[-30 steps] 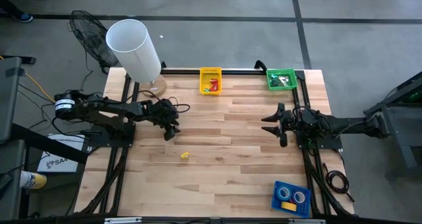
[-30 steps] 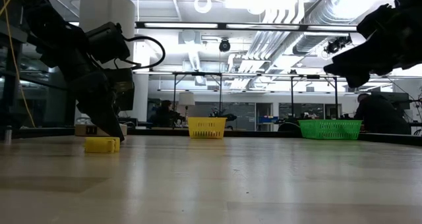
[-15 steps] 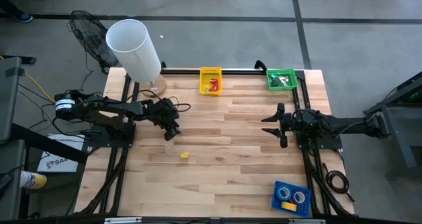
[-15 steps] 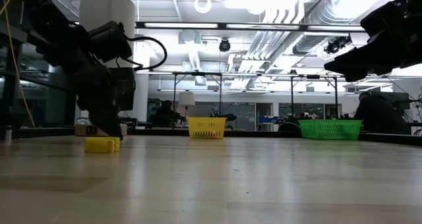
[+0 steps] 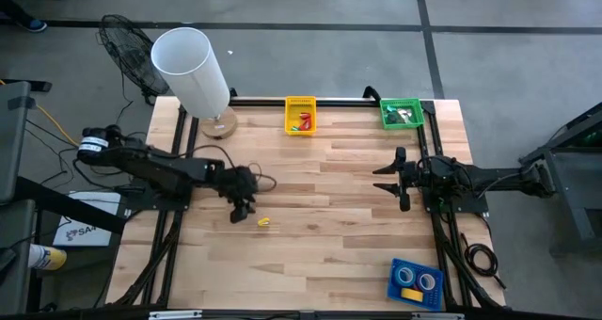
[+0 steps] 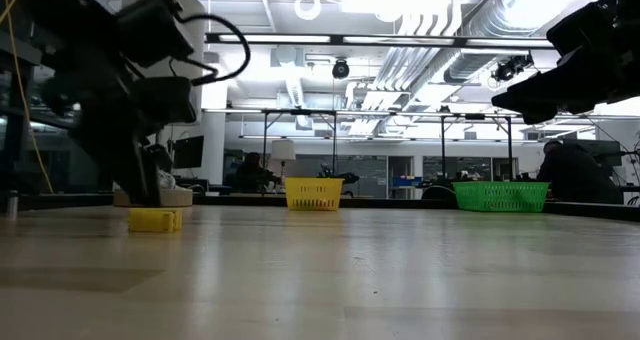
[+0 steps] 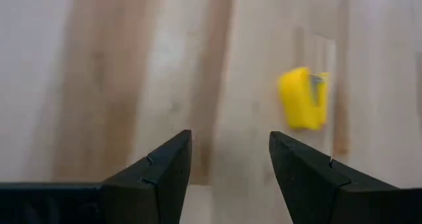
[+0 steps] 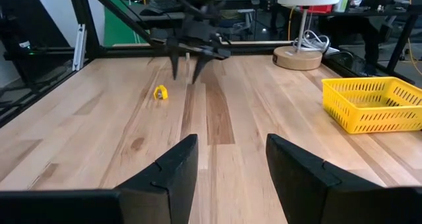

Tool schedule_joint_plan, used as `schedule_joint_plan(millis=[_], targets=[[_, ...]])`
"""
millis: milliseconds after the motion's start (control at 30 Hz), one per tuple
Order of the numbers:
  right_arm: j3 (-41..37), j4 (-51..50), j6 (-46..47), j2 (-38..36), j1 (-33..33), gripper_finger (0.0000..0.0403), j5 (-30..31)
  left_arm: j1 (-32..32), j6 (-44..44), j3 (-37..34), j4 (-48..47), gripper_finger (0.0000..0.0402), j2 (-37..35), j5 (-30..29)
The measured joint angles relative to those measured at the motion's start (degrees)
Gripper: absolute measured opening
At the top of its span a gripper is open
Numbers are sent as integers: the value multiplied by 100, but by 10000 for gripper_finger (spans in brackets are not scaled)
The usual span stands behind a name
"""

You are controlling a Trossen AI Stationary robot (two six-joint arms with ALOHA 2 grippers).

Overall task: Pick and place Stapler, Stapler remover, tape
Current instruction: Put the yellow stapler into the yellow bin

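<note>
Having advanced toward the small yellow plastic stapler remover (image 5: 265,222), the left gripper (image 5: 239,213) hovers spread beside it; right gripper (image 5: 399,178) spread, idle.

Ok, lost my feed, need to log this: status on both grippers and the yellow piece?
Left gripper open, empty, just short of the small yellow piece. Piece lying free on the table. Right gripper open, empty, waiting at right side. Nothing in the way.

Wooden table (image 5: 329,254) carries yellow piece (image 5: 264,222), three baskets.
</note>
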Motion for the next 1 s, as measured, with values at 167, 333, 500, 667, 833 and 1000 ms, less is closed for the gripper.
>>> schedule_joint_plan(millis=[167,333,500,667,833,1000], targets=[[0,2,0,0,2,172,0,-680,-395,19,44,202,0,-360],[0,2,0,0,2,170,0,-1103,-422,18,53,202,-1,-575],[0,2,0,0,1,172,0,-1247,-432,18,119,202,-2,-516],[0,2,0,0,1,170,0,-1242,-525,19,322,202,-2,-610],[0,2,0,0,1,172,-1,-1578,-240,19,428,202,-4,-1262],[0,2,0,0,1,170,0,-1972,-284,19,426,202,-4,-1738]])
